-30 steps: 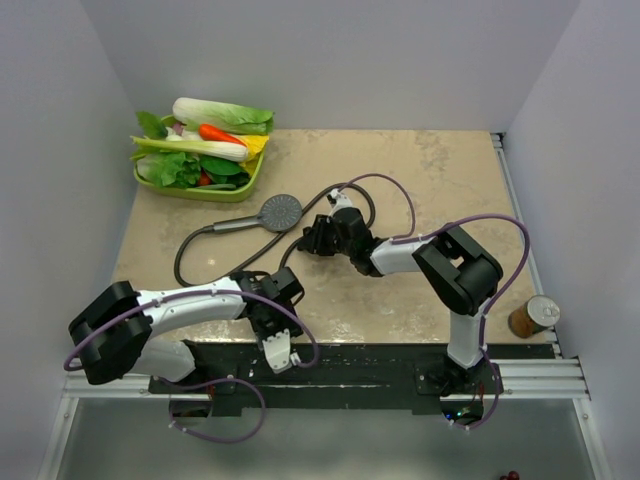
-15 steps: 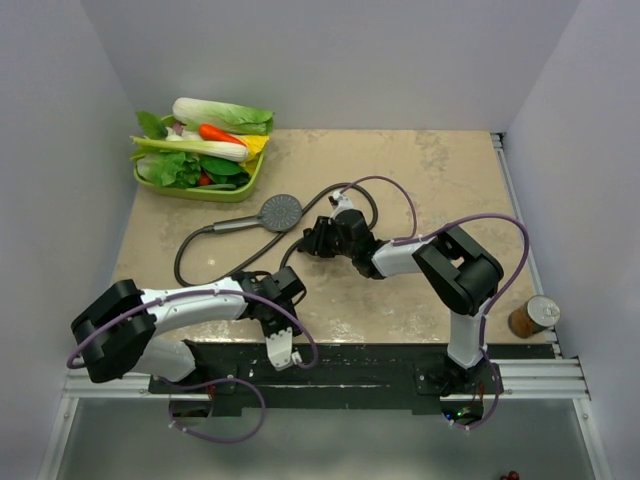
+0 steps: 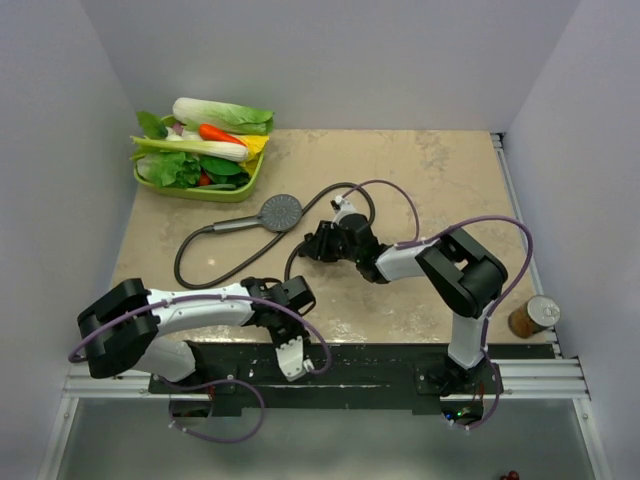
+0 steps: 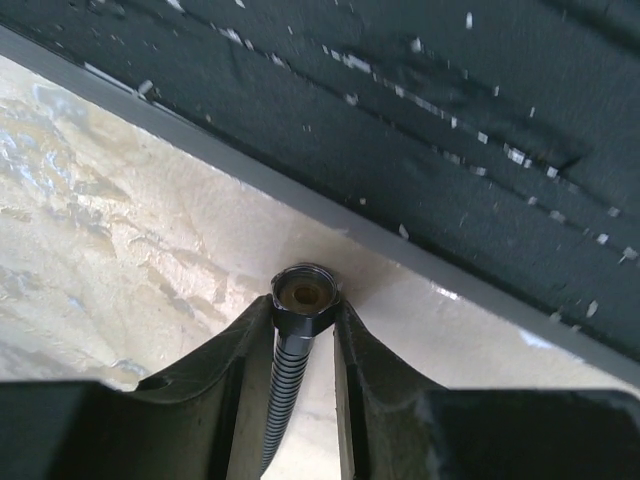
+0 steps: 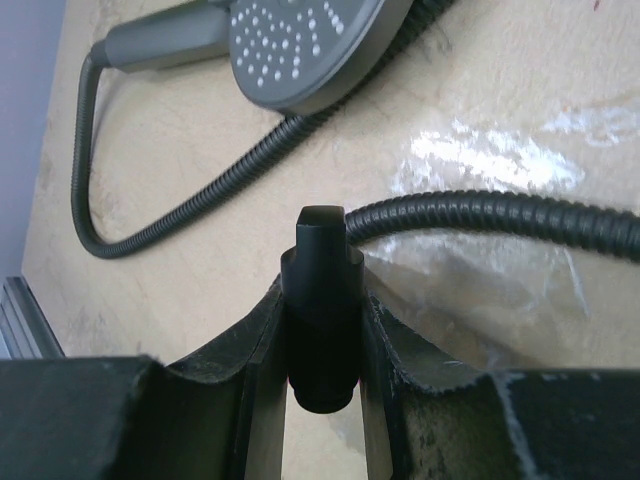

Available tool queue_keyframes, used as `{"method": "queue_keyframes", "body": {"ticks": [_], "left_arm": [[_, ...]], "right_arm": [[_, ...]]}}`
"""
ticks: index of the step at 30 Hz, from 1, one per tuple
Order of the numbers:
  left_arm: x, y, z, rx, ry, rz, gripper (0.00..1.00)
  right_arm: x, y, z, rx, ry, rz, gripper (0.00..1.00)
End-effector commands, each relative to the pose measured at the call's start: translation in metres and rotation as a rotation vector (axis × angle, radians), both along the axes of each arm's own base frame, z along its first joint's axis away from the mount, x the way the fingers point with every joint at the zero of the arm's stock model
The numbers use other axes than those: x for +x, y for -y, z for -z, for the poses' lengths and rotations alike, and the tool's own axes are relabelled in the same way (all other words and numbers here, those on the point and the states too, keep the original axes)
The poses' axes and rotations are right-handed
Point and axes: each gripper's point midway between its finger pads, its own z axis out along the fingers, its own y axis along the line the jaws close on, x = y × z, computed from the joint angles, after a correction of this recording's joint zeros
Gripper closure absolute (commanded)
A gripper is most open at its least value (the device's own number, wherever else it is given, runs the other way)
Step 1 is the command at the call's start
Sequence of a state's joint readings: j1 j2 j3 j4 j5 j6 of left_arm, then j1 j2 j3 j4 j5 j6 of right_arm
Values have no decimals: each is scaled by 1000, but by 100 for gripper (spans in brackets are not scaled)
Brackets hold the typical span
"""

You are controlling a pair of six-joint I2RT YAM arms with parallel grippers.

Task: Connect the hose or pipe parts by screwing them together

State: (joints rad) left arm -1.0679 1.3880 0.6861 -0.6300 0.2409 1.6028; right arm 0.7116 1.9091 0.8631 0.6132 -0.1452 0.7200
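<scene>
The dark grey shower head (image 3: 282, 212) lies face up mid-table, its handle (image 5: 160, 40) pointing left. The thin dark hose (image 3: 181, 262) leaves the handle and loops left and forward. My left gripper (image 3: 291, 358) is at the table's near edge, shut on the hose's end nut (image 4: 305, 300). The nut's open mouth faces the black rail, and the ribbed hose (image 4: 283, 395) trails back between the fingers. My right gripper (image 3: 314, 243) sits just right of the shower head, shut on a black cylindrical fitting (image 5: 322, 300). Another stretch of hose (image 5: 500, 213) runs off to the right behind it.
A green tray (image 3: 205, 192) of toy vegetables stands at the back left corner. The black base rail (image 3: 390, 365) runs along the near edge. A can (image 3: 533, 316) stands on the table at the right. Purple cables (image 3: 400, 205) arch over the right arm.
My left gripper has closed onto the hose's end nut and shifted right, toward the near edge. The right gripper has edged slightly right, still gripping the fitting.
</scene>
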Motion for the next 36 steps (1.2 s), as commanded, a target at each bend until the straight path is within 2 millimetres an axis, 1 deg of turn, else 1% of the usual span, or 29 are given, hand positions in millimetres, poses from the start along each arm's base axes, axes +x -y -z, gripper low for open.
{"method": "queue_keyframes", "body": {"ticks": [1,3,4,5,6,7,8,9,10,11,12,13,14,15,16,17,18,19,20,21,23,25,27,28,29,31,33,34,36], "left_arm": [[-29,-3,1,26,-201,-175,100],[-23,9,-16,-23,-238,-259,100],[-22,10,-24,-36,-302,-364,100],[-14,20,-39,-76,-324,-408,100],[-12,20,-44,-73,-361,-458,100],[-12,16,-50,-55,-430,-556,100],[-3,24,-63,-87,-457,-604,100],[1,25,-68,-94,-495,-647,100],[3,23,-76,-105,-557,-706,100],[11,27,-86,-139,-567,-731,100],[14,30,-95,-172,-582,-749,100],[16,32,-102,-192,-622,-775,100],[22,38,-113,-223,-628,-791,100],[25,41,-120,-243,-648,-811,100],[25,44,-137,-278,-716,-817,100],[27,45,-144,-297,-740,-827,100],[30,45,-154,-328,-756,-837,100],[28,47,-165,-352,-788,-828,100],[29,48,-171,-369,-796,-829,100],[29,48,-181,-401,-800,-820,100],[28,53,-197,-444,-819,-801,100],[27,57,-211,-485,-835,-796,100],[26,57,-212,-484,-847,-798,100],[24,56,-210,-479,-850,-800,100],[24,56,-207,-471,-853,-805,100],[23,54,-199,-447,-863,-815,100],[22,54,-195,-441,-867,-822,100],[22,54,-191,-436,-869,-826,100],[23,55,-190,-444,-873,-827,100]], "right_arm": [[-5,14,-41,23,75,-8,100],[-6,32,-58,19,112,2,100],[-10,41,-86,35,158,10,100],[-13,55,-88,12,176,20,100],[-17,62,-96,11,192,19,100],[-24,72,-102,-5,195,24,100],[-33,83,-121,-5,253,23,100],[-41,88,-130,-6,275,11,100],[-50,95,-130,-23,270,1,100],[-63,102,-148,0,327,-10,100],[-70,105,-156,6,358,-29,100],[-79,109,-157,-6,366,-51,100],[-86,111,-165,-13,399,-80,100],[-95,117,-182,-2,450,-93,100],[-106,121,-183,-19,454,-126,100],[-113,123,-189,-30,491,-158,100],[-123,130,-198,-25,517,-167,100],[-134,129,-202,-31,547,-225,100],[-142,130,-210,-22,569,-253,100],[-152,132,-221,-2,603,-276,100],[-167,133,-225,6,622,-338,100],[-176,135,-231,9,644,-372,100],[-184,133,-236,25,657,-411,100],[-183,132,-242,23,670,-418,100],[-186,129,-242,24,670,-445,100],[-185,124,-242,13,666,-479,100],[-186,120,-241,0,659,-504,100],[-188,116,-245,-6,675,-522,100],[-186,109,-241,-23,662,-544,100]]}}
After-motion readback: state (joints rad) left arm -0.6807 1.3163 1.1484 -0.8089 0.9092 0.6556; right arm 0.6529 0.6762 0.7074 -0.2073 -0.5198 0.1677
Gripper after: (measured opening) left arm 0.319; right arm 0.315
